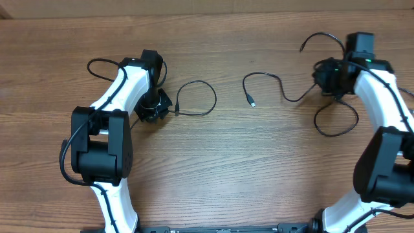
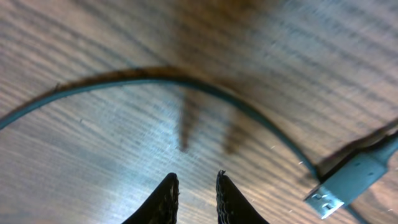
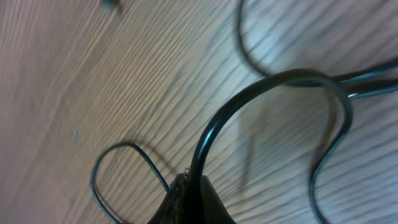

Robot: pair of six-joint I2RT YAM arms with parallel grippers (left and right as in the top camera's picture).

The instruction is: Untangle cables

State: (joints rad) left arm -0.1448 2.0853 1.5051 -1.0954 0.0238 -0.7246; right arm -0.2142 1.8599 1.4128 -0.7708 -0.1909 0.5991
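Right jaws apparently tight on black cable (image 3: 211, 126); left jaws slightly apart.

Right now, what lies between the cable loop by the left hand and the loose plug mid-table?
Only bare table lies between the loop and the plug; the overhead view shows it.

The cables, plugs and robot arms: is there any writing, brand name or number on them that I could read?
None: no word, number or logo can be read on the cables, the plug, the robot arms or the table. The right wrist view is blurred.
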